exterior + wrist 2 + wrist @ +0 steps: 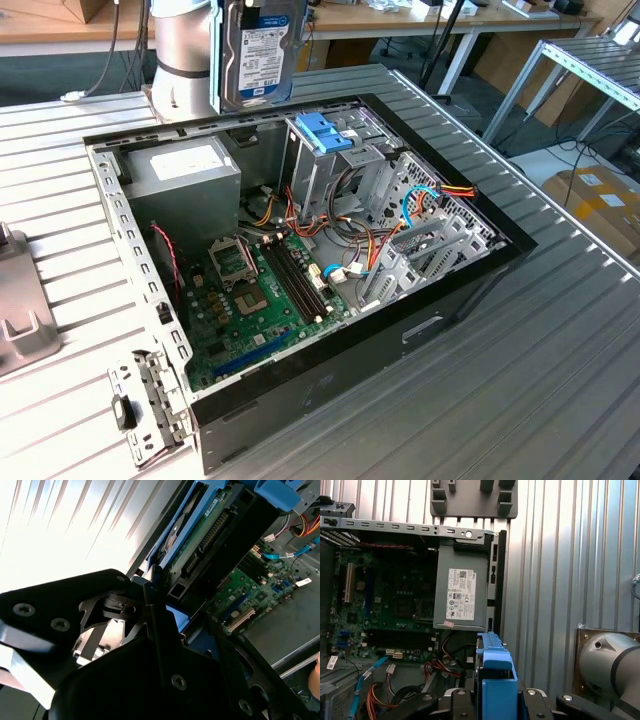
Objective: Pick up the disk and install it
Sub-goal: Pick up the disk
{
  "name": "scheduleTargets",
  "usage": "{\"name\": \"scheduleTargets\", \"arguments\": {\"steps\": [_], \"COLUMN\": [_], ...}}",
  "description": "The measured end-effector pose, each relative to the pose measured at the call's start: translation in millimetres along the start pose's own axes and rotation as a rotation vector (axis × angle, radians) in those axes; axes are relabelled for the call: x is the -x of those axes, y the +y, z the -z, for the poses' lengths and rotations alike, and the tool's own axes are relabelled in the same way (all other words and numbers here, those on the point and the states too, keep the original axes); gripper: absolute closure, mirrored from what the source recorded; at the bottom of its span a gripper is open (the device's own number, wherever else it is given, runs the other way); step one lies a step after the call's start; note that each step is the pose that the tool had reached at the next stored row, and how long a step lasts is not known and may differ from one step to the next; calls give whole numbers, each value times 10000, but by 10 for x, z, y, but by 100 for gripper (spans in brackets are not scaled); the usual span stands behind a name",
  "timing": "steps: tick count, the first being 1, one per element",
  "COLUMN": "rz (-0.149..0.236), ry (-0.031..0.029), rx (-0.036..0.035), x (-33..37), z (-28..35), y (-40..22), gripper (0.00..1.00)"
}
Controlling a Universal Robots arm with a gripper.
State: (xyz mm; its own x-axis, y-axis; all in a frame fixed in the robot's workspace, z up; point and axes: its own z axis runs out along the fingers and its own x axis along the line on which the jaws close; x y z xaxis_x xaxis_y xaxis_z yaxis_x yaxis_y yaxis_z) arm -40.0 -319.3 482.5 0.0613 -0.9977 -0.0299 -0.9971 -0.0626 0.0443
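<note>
exterior view
- arm (185, 45): its silver column stands upright at the far side of the computer case, just to the exterior view's left of the disk.
- disk (262, 50): it hangs upright in the air with its white label and blue band facing the room, close above the far rim of the computer case (470, 270).
- drive cage (325, 140): upright metal with a blue plastic top, inside the case, lower than the disk and to its right in the exterior view, not touching it.
- power supply (185, 170): a grey box with a white sticker in the case's far corner, below the disk.
- motherboard (255, 290): lies flat on the case floor.
- table (500, 400): ribbed aluminium, carrying the case.

first wrist view
- gripper (495, 702): it points down over the open case, its black fingers (532, 705) pressed in from both sides and pinching the disk.
- disk (495, 675): seen edge-on with its blue rail towards the camera, above the loose wires next to the power supply (462, 592).
- arm joint (610, 665): rounded and grey, over the table beside the case.
- holder (472, 497): a grey moulded block on the table beyond the case.

second wrist view
- gripper: its black plates and screws are in the foreground.
- disk (205, 535): its green circuit-board side and connector show. It slants away from the gripper, with the motherboard (255, 585) well below.
</note>
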Motion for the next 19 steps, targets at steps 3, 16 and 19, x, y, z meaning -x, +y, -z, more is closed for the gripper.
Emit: {"name": "scheduleTargets", "arguments": {"steps": [3,16,19], "rz": [0,0,1], "ry": [0,-5,-6], "rx": [0,0,-1], "x": [-16,-77,-91], "z": [1,6,7], "y": [-9,-95,-115], "gripper": [63,63,63]}}
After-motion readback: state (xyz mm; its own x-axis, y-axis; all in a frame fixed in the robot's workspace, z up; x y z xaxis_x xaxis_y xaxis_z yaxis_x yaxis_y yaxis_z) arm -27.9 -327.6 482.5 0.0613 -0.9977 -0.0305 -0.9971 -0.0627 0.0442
